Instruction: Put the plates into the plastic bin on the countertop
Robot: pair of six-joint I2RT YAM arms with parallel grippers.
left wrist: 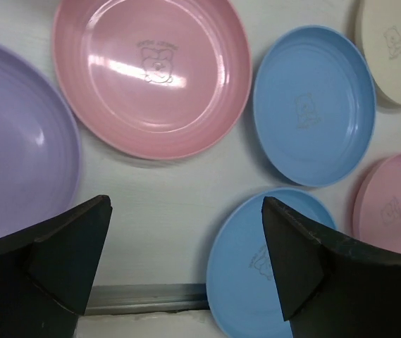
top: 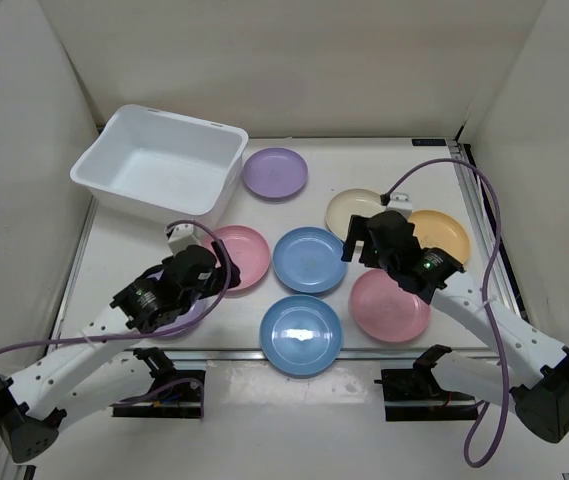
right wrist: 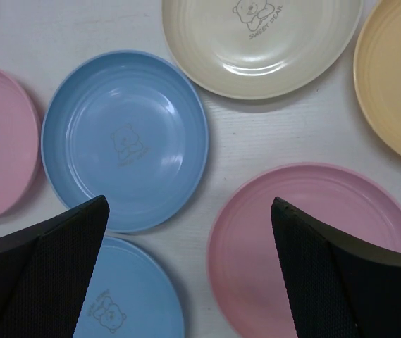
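The white plastic bin (top: 159, 170) stands empty at the countertop's (top: 114, 255) back left. Round plates lie flat beside it: purple (top: 275, 172), cream (top: 357, 210), yellow-orange (top: 444, 232), pink (top: 242, 258), blue (top: 309, 259), pink (top: 389, 305) and blue (top: 301, 335). Another purple plate (left wrist: 17, 169) is mostly hidden under my left arm. My left gripper (left wrist: 186, 202) hangs open over bare table below the pink plate (left wrist: 151, 74). My right gripper (right wrist: 189, 202) is open above the gap between the blue plate (right wrist: 126, 137) and the pink plate (right wrist: 306, 239). Neither holds anything.
Metal rails run along the front edge (left wrist: 151, 296) and the right edge (top: 479, 220). White walls enclose the back and both sides. Purple cables loop from both arms, one arching over the yellow-orange plate (right wrist: 397, 84).
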